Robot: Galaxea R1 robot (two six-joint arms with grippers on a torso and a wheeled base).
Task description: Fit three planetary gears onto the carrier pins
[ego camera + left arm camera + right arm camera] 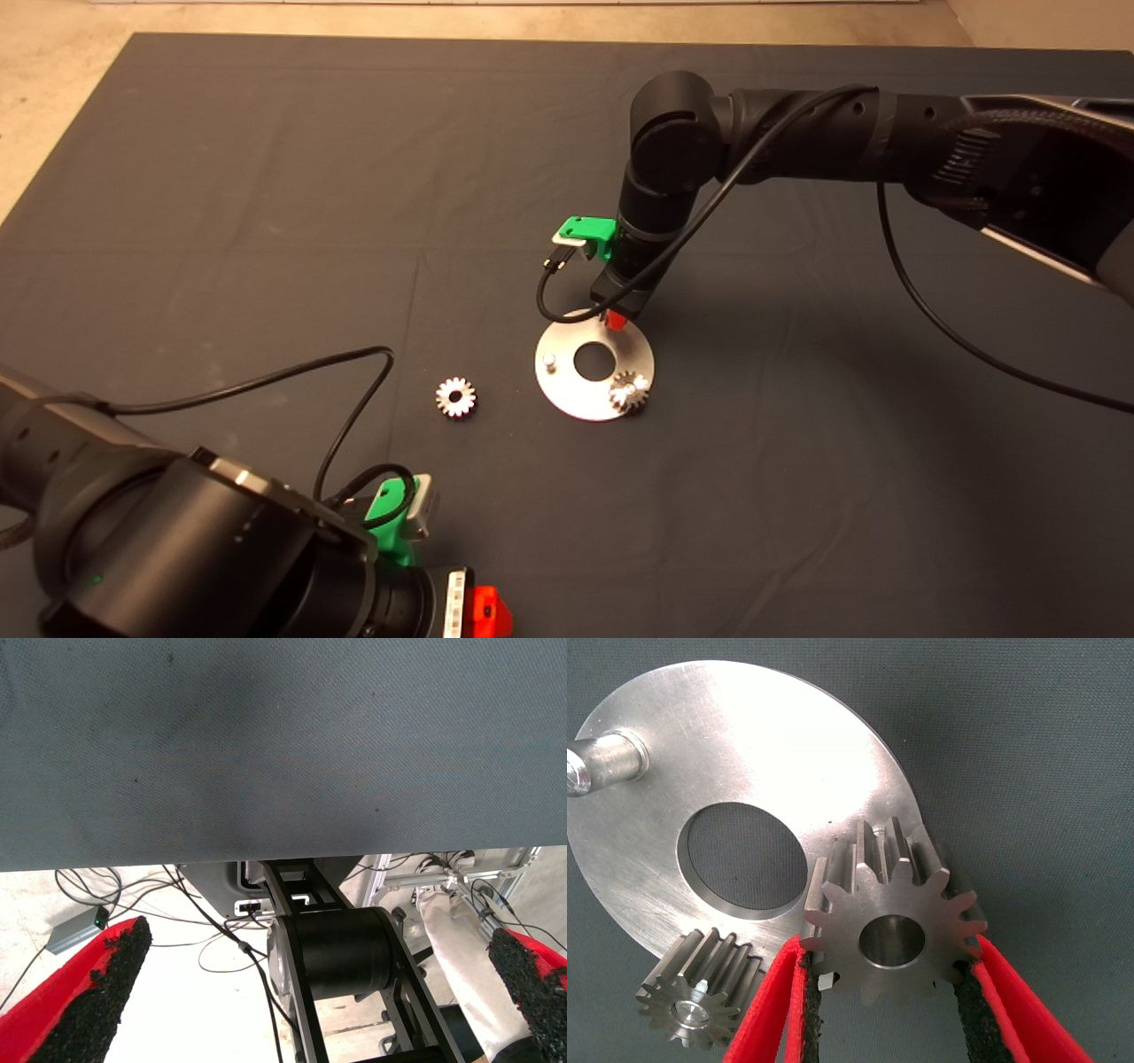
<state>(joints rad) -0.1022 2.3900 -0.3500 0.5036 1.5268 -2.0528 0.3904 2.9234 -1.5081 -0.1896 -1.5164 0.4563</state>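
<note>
A round shiny metal disc (pixel 567 390) with a central hole lies on a dark mat (pixel 266 177) covering the worktop. Three gears are in sight. One gear (pixel 629 391) already sits on a pin at the disc's near right edge. A second gear (pixel 455 397) lies loose on the mat, near the disc's left side but apart from it. The third gear (pixel 893 914) is clamped by its teeth between the black pads of the right gripper (pixel 888 992), held over the far rim of the disc, where the arm comes down from the right.

One bare pin (pixel 549 361) stands upright on the disc's left side. The pin under the held gear cannot be seen; metal shows through the gear's bore, but whether that is the pin's top is unclear.

To seat it well, the gear should probably stay level, its bore centred on the pin, then go straight down before the gripper lets go. A tilt could jam it.

The left gripper (pixel 310 992) waits at the near left edge of the mat, its fingers spread wide with nothing between them.

The mat is plain, slightly creased fabric. Beyond its far edge is pale floor; the left wrist camera shows cables, a metal frame and a black motor housing below the mat's edge.
</note>
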